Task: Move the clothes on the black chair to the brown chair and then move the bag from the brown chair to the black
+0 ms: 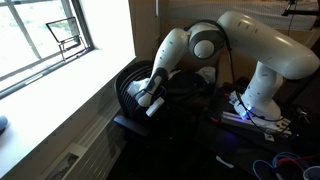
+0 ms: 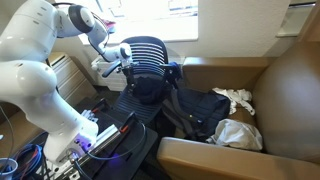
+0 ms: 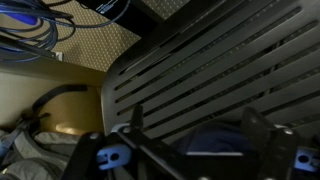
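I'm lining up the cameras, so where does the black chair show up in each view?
In an exterior view: black chair centre-left, behind the arm.
In an exterior view: upper centre, left of the brown chair.
Wrist view: ribbed seat fills the centre and right.
Shared landmark: the gripper beside that ribbed seat.

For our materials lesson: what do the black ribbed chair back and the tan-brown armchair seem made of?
Black ribbed office chair back: probably hard plastic, matt; rigid horizontal slats with gaps.
Wide tan-brown padded armchair: likely leather or imitation; smooth, faintly shiny surface.
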You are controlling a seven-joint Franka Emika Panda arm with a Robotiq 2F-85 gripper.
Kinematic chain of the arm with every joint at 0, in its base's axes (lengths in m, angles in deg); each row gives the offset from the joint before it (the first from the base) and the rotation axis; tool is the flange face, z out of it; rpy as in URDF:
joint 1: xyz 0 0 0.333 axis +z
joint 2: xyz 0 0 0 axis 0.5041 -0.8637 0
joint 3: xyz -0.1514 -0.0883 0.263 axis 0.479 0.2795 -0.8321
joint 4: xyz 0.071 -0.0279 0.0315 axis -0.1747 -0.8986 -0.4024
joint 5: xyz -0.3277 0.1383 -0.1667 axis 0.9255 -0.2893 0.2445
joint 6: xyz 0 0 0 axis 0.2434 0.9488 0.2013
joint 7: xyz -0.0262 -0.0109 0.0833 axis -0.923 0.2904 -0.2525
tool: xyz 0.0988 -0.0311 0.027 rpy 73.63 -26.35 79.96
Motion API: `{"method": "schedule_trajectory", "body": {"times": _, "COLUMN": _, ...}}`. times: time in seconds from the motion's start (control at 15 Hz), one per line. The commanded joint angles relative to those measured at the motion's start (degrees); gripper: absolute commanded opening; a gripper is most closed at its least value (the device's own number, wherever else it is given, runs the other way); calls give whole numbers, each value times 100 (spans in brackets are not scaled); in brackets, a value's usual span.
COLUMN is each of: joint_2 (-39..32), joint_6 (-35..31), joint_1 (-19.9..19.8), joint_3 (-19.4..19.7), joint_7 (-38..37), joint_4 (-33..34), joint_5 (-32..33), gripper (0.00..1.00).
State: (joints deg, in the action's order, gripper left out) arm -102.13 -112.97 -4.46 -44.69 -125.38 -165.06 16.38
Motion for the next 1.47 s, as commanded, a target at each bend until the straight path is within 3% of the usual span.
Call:
{"method": "schedule_trajectory", "body": {"times": 0.0, "joint_2": -309, "joint_6": -268, "joint_1": -81, "joint_3": 238, "joint_7": -812, "joint_4": -115, "joint_5": -83, "gripper": 100}}
{"method": "schedule_trajectory", "body": {"times": 0.33, "joint_2": -395, "joint_6": -221, "joint_1": -73, "joint_3": 163, "joint_7": -753, "joint_4": -30, "joint_5": 127, "gripper": 100}}
{"method": "schedule_trajectory", "body": {"times": 0.6, "joint_2": -330, "joint_6": -1212, "joint_1": 276, "joint_3": 562, "joint_7": -1991, "joint_4": -272, "joint_5": 289, "gripper": 100}}
{"method": "schedule_trajectory", "body": {"times": 0.93, "joint_2": -580, "joint_6": -1080, "joint_1": 541, "joint_3": 1158, "joint_7": -3501, "joint_4": -210, "joint_5": 822, "gripper": 100}}
{"method": "schedule_trajectory", "body": {"times": 1.0, "joint_2": -463, "joint_6": -1052, "joint_1": 347, "joint_3": 870, "joint_7": -3149, "joint_4": -139, "joint_5": 840, "gripper": 100}}
{"method": "schedule_trajectory", "body": {"times": 1.2, "joint_2": -588, "joint_6": -1048, "joint_1": 356, "joint_3": 993, "joint_7": -3488, "joint_4": -143, "joint_5": 915, "gripper": 100}}
{"method": "schedule_trajectory", "body": {"times": 1.27, "joint_2": -509, "joint_6": -1559, "joint_1": 388, "joint_3": 1001, "joint_7": -3319, "joint_4": -356, "joint_5": 1098, "gripper": 100}}
{"method": "schedule_trajectory", "body": {"times": 1.4, "joint_2": -588, "joint_6": -1970, "joint_1": 645, "joint_3": 1163, "joint_7": -3332, "joint_4": -404, "joint_5": 1614, "gripper": 100}}
